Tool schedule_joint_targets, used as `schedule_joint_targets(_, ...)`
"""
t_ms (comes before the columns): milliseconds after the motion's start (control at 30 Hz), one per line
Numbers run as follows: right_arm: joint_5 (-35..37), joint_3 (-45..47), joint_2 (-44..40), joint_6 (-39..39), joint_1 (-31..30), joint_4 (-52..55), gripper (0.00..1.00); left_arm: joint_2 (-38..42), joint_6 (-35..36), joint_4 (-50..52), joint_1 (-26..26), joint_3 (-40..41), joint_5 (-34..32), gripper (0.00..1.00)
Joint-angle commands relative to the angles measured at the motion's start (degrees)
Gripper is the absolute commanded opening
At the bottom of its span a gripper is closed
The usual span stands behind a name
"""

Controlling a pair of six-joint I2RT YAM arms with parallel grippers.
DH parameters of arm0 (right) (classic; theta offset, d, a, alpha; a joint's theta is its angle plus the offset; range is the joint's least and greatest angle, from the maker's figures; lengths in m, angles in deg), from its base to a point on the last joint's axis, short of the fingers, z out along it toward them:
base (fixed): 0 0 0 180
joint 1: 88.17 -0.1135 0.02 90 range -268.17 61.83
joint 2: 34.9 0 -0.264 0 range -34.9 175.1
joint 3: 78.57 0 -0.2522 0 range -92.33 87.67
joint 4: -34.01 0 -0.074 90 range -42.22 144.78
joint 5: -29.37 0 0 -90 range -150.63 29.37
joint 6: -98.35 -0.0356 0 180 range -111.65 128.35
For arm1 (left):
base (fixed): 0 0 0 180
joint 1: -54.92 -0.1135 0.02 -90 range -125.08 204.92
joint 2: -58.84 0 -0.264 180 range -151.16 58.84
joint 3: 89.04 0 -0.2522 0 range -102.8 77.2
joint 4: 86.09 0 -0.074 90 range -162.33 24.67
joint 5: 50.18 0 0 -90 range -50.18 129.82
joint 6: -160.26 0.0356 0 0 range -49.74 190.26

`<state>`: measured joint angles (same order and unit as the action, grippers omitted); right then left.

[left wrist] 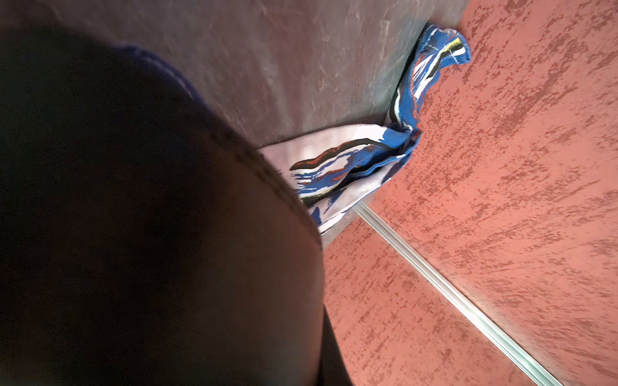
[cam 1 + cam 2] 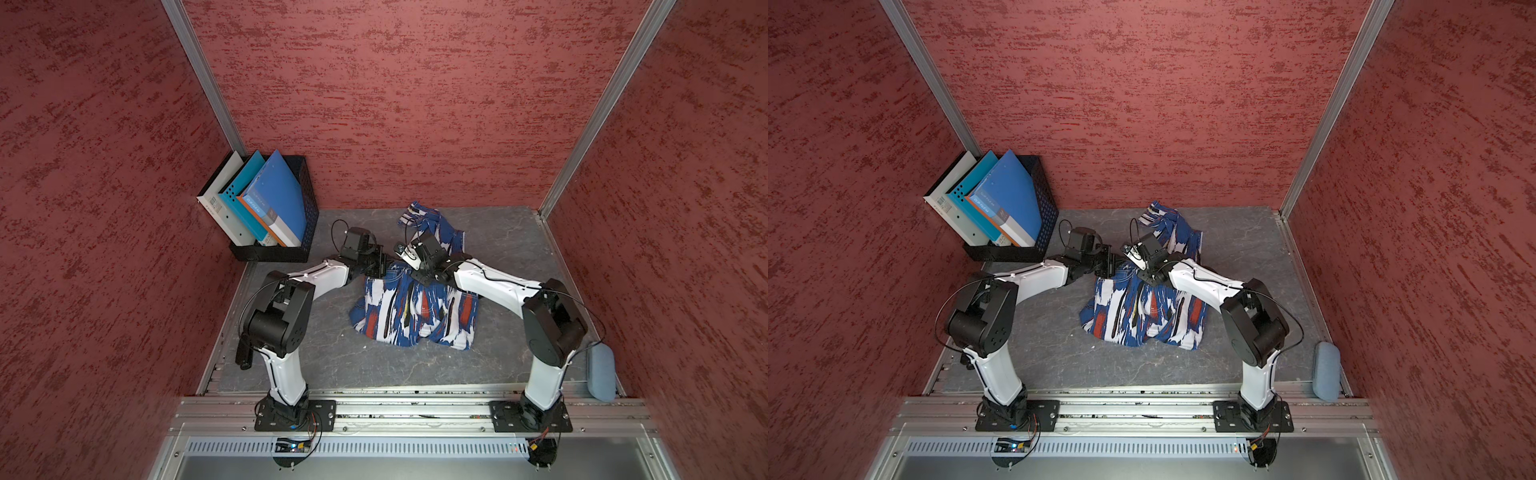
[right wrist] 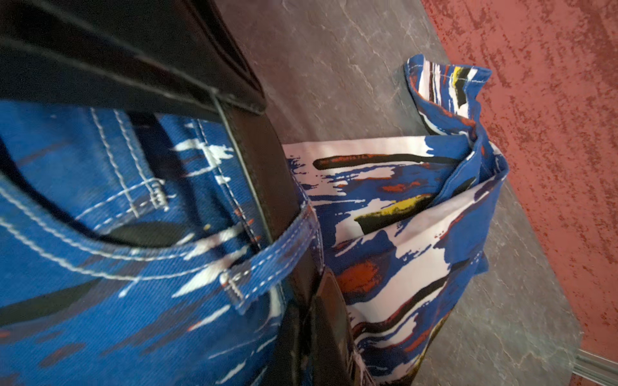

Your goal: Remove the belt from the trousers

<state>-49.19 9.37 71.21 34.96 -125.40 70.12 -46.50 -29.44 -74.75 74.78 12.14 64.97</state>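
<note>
Red, rough-plastered walls [image 2: 415, 104] close three sides of a grey, stone-patterned worktop [image 2: 519, 257]. The right hand [image 2: 404, 252] is low over the middle of the worktop, nearer to the far edge. Its fingers [image 3: 133, 56] are pressed together on the belt [image 3: 267, 173], which comes out directly under their tips in the right wrist view. From there the black strap runs along the waistband and passes through a blue belt loop [image 3: 284, 254] with white stitching. The left hand [image 2: 379, 266] is just beside the right one, at the same waistband. It is clenched, but what it grips I cannot tell, because something dark and blurred fills most of its wrist view. The trousers [image 2: 415, 307] lie crumpled under both hands, with one leg reaching the far edge and touching the back wall. In the far left corner a black rack [image 2: 272, 252] holds leaning folders [image 2: 274, 195]. A grey-blue pouch [image 2: 601, 372] lies at the near right corner, well apart from the cloth.
</note>
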Motion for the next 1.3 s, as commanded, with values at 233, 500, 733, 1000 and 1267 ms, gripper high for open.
schedule_joint_targets(233,2.0,3.0,-1.2,-2.7,2.4,2.4,0.0,4.5,6.8,7.4,-12.8,-7.5,10.1,0.0)
schedule_joint_targets(500,2.1,2.6,-0.5,-2.6,2.6,2.7,0.0,4.1,8.2,5.6,-18.8,-6.8,16.3,0.0)
schedule_joint_targets(733,2.3,2.5,0.0,-2.6,2.8,3.2,0.0,1.1,10.3,4.6,-20.9,-6.7,19.6,0.0)
schedule_joint_targets(1000,2.8,2.4,0.2,-2.5,3.2,3.2,0.0,4.5,24.0,22.5,-24.8,-15.4,17.0,0.0)
schedule_joint_targets(1267,2.7,1.7,1.2,-3.1,3.2,3.5,0.0,7.7,29.7,30.2,-30.7,-18.2,18.9,0.0)
